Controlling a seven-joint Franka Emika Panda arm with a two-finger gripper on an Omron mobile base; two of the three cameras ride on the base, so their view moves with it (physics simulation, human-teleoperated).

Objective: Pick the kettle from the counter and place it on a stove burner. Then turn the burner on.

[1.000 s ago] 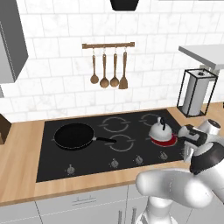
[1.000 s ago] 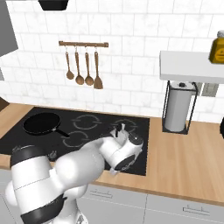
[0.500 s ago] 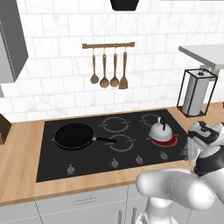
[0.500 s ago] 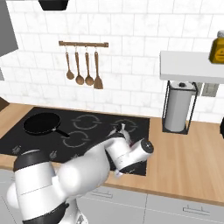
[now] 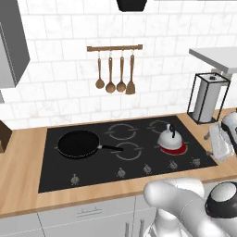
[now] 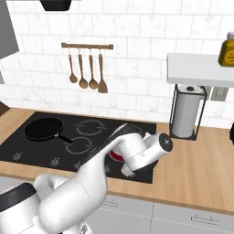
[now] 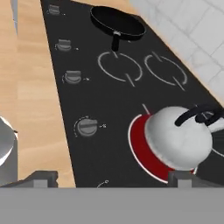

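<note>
The silver kettle (image 5: pixel 167 136) (image 7: pixel 179 139) stands upright on the stove burner (image 5: pixel 175 148) (image 7: pixel 139 144), whose disc glows red at the cooktop's front right. My gripper (image 7: pixel 113 183) is open, with its two tips far apart and nothing between them. It hovers off the cooktop's right front corner (image 5: pixel 218 145), apart from the kettle and above the counter (image 5: pixel 18 163) (image 7: pixel 35 92). In the right base view my arm hides the kettle, and a sliver of the red burner (image 6: pixel 116 156) shows beside the hand (image 6: pixel 128 171).
A black frying pan (image 5: pixel 77 143) (image 6: pixel 43 129) (image 7: pixel 117 21) sits on the left burner. Knobs (image 7: pixel 86 127) (image 5: pixel 173 164) line the cooktop's front edge. A paper towel holder (image 5: pixel 207 97) (image 6: pixel 186 116) stands at the back right under a shelf (image 6: pixel 201 68). Wooden utensils (image 5: pixel 114 69) hang on the wall.
My hand has drifted a little to the right, away from the kettle. The kettle has stayed on the glowing burner.
</note>
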